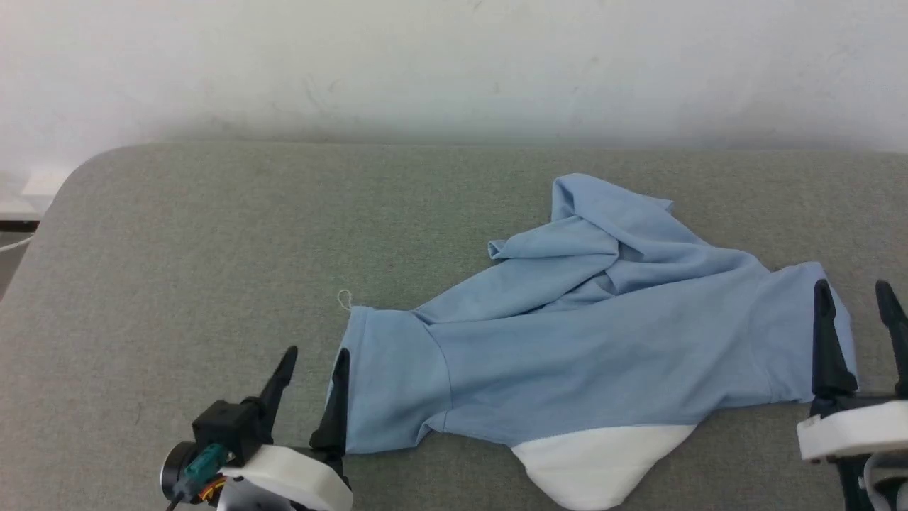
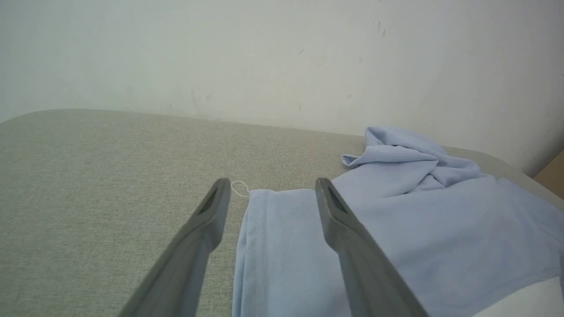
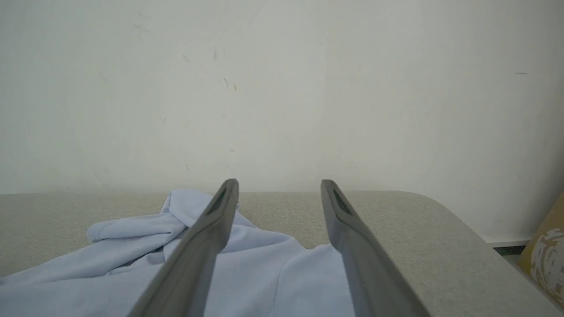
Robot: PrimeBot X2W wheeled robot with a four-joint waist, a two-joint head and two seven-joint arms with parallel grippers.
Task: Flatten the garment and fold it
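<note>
The garment (image 1: 589,341), a light blue knit shirt, lies crumpled on the grey padded table (image 1: 213,234), right of centre. Its white collar (image 1: 603,461) points toward the near edge and its body is bunched up at the back (image 1: 603,213). My left gripper (image 1: 316,369) stands open at the left sleeve's hem (image 2: 264,246), one finger above the cloth edge, the other over bare table. At the other sleeve (image 3: 308,277) my right gripper (image 1: 855,305) is open too, its jaws empty and above the sleeve's outer edge. A white thread loop (image 1: 345,299) sticks out of the left hem.
A pale wall (image 1: 454,64) rises right behind the table's far edge. The table's rounded far-left corner (image 1: 78,170) shows, with wide bare surface left of the shirt. A brown cardboard box (image 3: 544,259) stands beyond the table's right end.
</note>
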